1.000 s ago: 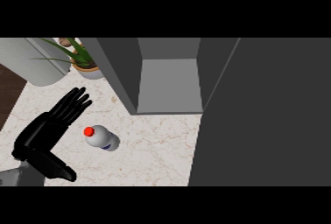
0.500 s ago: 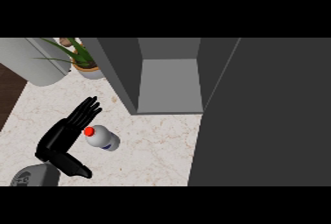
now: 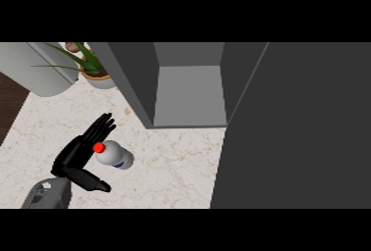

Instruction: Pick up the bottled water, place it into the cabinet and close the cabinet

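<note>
The bottled water [image 3: 117, 156], white with a red cap [image 3: 98, 147], stands on the marble counter [image 3: 167, 166] at the lower left. My left hand [image 3: 74, 153] is right beside it on its left, fingers [image 3: 100, 128] straight and pointing away from me, thumb [image 3: 91, 182] spread out below the bottle. The hand is open, and its fingers reach past the cap. The grey cabinet [image 3: 188, 90] stands open behind the bottle, its inside bare. Its dark door [image 3: 297, 127] is swung out and fills the right side. My right hand does not show.
A potted plant [image 3: 92, 73] stands at the back left, next to a pale grey rounded container [image 3: 39, 68]. The counter's left edge gives way to dark floor [image 3: 10, 105].
My left hand has moved right and a little forward, from apart from the bottle to right against its left side. The bottle has stayed in place.
</note>
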You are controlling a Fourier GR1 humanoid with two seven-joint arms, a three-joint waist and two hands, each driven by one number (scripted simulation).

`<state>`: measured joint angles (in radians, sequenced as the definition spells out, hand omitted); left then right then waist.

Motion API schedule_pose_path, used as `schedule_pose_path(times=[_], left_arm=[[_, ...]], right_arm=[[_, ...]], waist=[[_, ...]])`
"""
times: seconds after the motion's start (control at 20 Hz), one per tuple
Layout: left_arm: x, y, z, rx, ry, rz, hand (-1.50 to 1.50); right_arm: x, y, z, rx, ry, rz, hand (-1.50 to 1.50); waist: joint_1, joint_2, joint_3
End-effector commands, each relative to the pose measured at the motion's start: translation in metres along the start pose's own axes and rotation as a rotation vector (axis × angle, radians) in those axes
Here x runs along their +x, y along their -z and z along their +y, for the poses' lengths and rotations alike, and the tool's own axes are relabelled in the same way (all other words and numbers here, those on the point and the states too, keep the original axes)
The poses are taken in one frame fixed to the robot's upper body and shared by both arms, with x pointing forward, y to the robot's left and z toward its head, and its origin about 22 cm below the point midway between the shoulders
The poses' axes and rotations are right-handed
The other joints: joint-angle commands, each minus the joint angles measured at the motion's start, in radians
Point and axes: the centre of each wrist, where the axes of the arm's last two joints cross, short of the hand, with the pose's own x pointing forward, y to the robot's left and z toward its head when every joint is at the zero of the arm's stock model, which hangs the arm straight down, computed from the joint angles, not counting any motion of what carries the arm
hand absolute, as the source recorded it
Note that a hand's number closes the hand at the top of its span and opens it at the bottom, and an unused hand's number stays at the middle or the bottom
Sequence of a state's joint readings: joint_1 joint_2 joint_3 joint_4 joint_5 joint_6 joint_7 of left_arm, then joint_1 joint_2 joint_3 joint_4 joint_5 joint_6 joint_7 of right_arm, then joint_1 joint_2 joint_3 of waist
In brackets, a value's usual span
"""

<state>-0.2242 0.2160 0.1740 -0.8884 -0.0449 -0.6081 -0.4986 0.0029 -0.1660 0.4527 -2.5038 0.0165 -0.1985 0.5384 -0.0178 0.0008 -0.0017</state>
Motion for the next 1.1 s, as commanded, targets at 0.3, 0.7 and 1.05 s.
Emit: schedule_pose_path(times=[0.3, 0.7, 1.05], left_arm=[[-0.041, 0.001, -0.016, -0.056, -0.067, -0.025, -1.50], [-0.054, -0.001, -0.012, -0.016, -0.129, -0.029, -1.50], [-0.053, 0.008, -0.009, -0.007, -0.178, -0.038, -1.50]], right_arm=[[0.019, -0.017, -0.012, -0.019, -0.048, -0.060, -1.50], [0.026, -0.024, -0.002, -0.022, -0.038, -0.073, -1.50], [0.027, -0.027, -0.006, -0.043, -0.025, -0.061, -1.50]], waist=[[0.004, 0.001, 0.001], [-0.003, 0.000, -0.001], [-0.011, 0.002, -0.001]])
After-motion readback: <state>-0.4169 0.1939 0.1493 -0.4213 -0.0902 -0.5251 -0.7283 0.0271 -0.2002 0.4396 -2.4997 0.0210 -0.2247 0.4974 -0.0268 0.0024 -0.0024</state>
